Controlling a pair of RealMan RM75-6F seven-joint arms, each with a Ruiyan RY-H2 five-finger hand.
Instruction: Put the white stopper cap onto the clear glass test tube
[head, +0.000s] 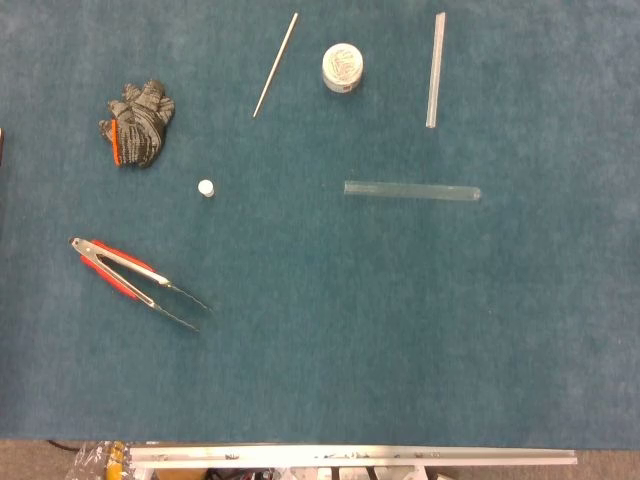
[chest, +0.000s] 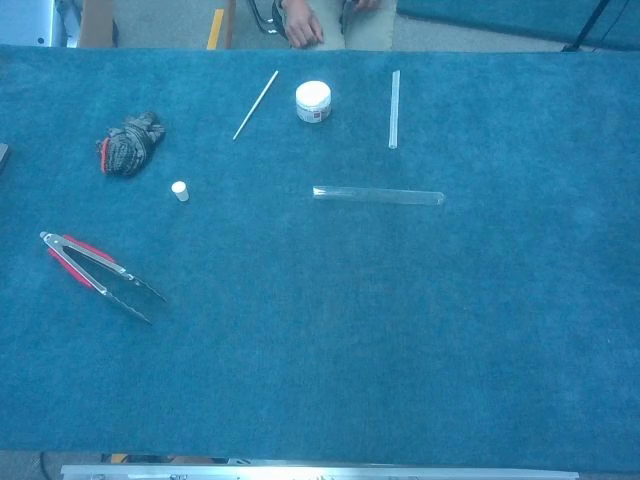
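1. Bench (head: 400, 350), covered in teal cloth, is carrying every item; neither the left nor the right hand is appearing in the head or chest view, so whether their fingers are apart or together cannot be told.
2. Grey knitted glove (head: 138, 123) with an orange cuff is lying crumpled at the far left.
3. Red-handled tongs (head: 130, 280) are lying nearer the front edge, tips pointing right.
4. White stopper cap (head: 205, 187) is sitting alone on the cloth, right of the glove and well apart from the tube.
5. Thin wooden stick (head: 275, 64) is lying slanted towards the rear.
6. Small white lidded jar (head: 342, 67) is standing just right of the stick.
7. Clear glass test tube (head: 412, 190) is lying on its side, right of centre, its rounded end pointing right.
8. Clear rod (head: 435, 70) is lying almost front-to-back at the rear right.
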